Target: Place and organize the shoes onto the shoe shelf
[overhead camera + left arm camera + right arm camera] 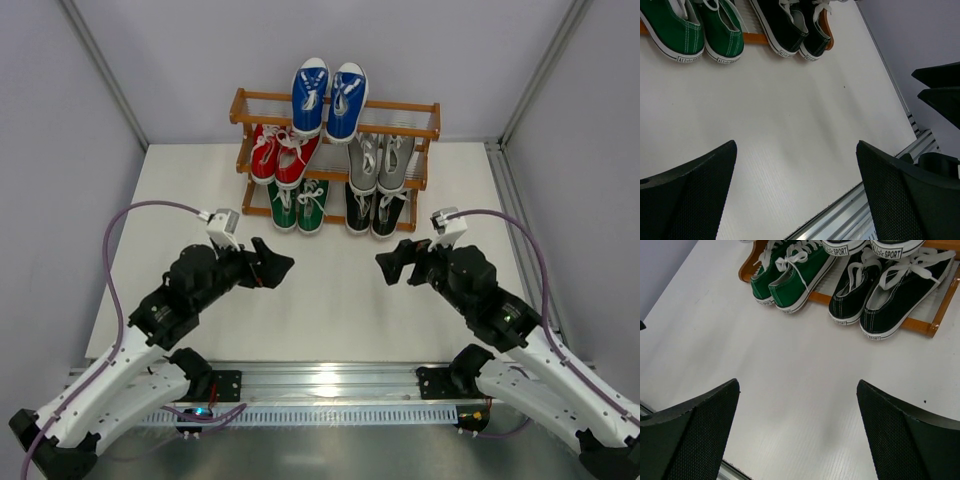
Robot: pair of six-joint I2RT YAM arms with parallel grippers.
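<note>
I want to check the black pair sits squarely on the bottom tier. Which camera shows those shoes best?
Right wrist view: both black shoes show close and almost whole, laces and heels included. Top external shows them small, toes tucked under the grey pair. Left wrist crops them to their heel halves.

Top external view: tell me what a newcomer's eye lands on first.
The blue pair stands alone on the top tier of the wooden shoe shelf. Below sit the red pair and grey pair on the middle tier, the green pair and black pair on the lowest. In front, the left tool and right tool hang open and empty above the white table.
</note>
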